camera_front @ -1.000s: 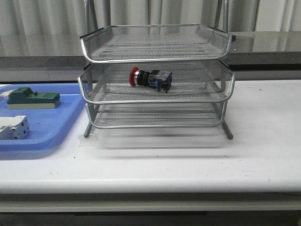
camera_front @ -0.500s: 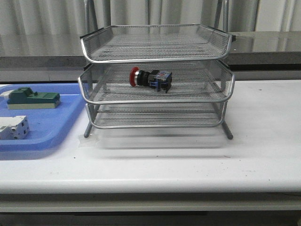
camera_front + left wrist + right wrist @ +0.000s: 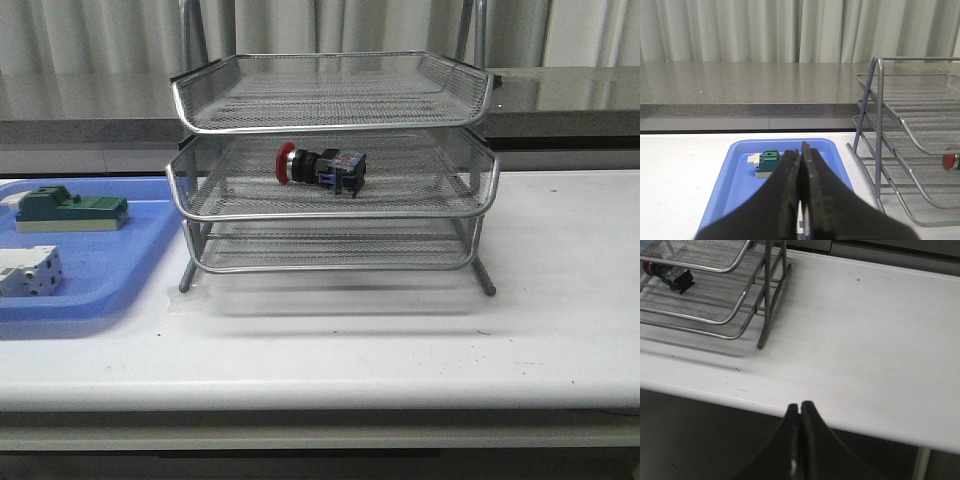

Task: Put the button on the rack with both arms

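Observation:
The button point(image 3: 320, 166), with its red head, black body and blue rear block, lies on its side in the middle tray of the silver wire rack point(image 3: 330, 125). The right wrist view catches the button point(image 3: 671, 274) in the rack point(image 3: 735, 310); only its red head point(image 3: 950, 160) peeks out in the left wrist view, inside the rack point(image 3: 900, 135). Neither arm appears in the front view. My left gripper point(image 3: 800, 150) is shut and empty, held in front of the blue tray. My right gripper point(image 3: 799, 406) is shut and empty, out past the table's front edge.
A flat blue tray point(image 3: 100, 270) lies left of the rack, holding a green-topped block point(image 3: 68, 208) and a white blocky component point(image 3: 28, 272). The same blue tray point(image 3: 740, 170) and green block point(image 3: 771, 161) show past the left fingers. A grey counter and curtains stand behind the white table point(image 3: 540, 300).

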Motion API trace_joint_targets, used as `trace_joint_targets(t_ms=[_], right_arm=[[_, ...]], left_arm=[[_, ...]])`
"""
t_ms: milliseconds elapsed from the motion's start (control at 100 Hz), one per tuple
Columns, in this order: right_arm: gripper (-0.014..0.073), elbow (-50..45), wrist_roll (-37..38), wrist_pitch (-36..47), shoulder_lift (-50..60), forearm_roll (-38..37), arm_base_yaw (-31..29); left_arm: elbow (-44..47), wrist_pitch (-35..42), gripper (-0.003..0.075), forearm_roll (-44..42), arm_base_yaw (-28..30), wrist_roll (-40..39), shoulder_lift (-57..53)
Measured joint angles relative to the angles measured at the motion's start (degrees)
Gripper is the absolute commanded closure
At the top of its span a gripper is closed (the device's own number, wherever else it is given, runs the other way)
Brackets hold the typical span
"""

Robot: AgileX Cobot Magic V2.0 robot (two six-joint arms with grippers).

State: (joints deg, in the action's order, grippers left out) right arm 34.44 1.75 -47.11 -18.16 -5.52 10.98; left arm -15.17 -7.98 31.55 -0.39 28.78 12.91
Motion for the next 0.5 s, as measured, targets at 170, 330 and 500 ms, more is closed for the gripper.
trace_joint_targets(t_ms=[170, 330, 500], right_arm=[[0.0654, 0.0, 0.0, -0.3, 0.0, 0.0, 0.0], [0.0654, 0.0, 0.0, -0.5, 0.0, 0.0, 0.0], [0.0654, 0.0, 0.0, -0.5, 0.0, 0.0, 0.0]], left_arm=[[0.0, 0.0, 0.074, 0.0, 0.0, 0.0, 0.0], [0.0, 0.0, 0.074, 0.0, 0.0, 0.0, 0.0], [0.0, 0.0, 0.074, 0.0, 0.0, 0.0, 0.0]])
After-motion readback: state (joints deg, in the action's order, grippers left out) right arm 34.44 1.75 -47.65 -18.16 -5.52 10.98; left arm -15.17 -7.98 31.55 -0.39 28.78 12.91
